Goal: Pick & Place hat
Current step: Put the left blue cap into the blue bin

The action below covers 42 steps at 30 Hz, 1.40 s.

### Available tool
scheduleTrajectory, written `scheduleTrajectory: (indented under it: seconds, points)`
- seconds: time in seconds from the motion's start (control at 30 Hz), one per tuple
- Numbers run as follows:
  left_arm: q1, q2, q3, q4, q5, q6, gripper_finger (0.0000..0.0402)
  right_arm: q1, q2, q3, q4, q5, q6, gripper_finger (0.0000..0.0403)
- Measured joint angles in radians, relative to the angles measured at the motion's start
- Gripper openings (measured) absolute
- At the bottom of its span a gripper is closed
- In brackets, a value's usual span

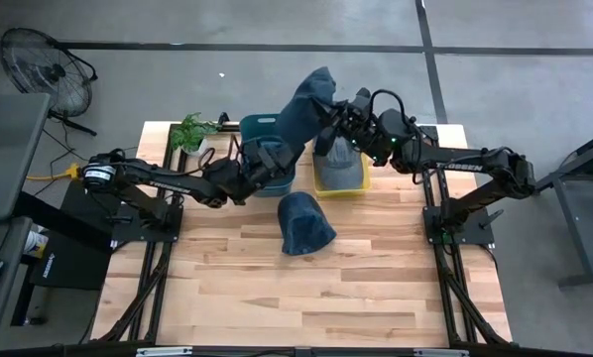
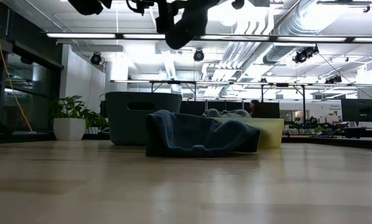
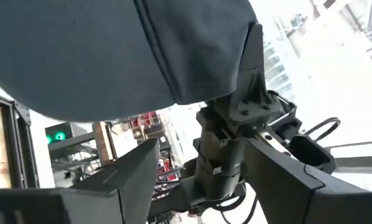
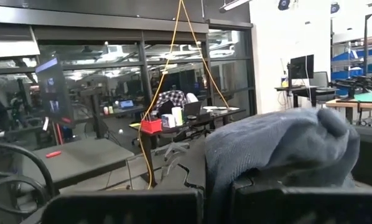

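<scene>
High view: both arms meet above the far side of the light wooden bench (image 1: 277, 288), the right one lifting a dark blue knit hat (image 1: 311, 104) over a dark teal plastic bin (image 1: 267, 124) and a yellow plastic bin (image 1: 341, 183); a second dark blue hat (image 1: 303, 222) lies mid-bench. Low view: second hat sits before both bins; potted green plant (image 2: 71, 118) stands left. Left wrist view: left hand (image 3: 198, 165) partly open under the cloth. Right wrist view: right hand (image 4: 220, 196) pinched closed on the raised hat.
</scene>
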Motion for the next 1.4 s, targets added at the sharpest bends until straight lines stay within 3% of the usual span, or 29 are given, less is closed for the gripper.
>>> scheduleTrajectory:
  seconds: [0.33,0.6,1.4]
  points:
    - [0.000,0.000,-0.001,-0.052,-0.042,0.000,0.0234,-0.005,0.000,0.000,0.040,-0.003,-0.007,0.0000]
    - [0.000,0.000,-0.001,-0.067,-0.140,0.005,0.0234,-0.005,0.000,0.000,0.041,-0.026,0.009,0.0000]
    - [0.001,0.000,-0.001,-0.062,-0.231,0.026,0.0234,0.003,0.000,0.000,0.042,-0.062,0.088,0.0000]
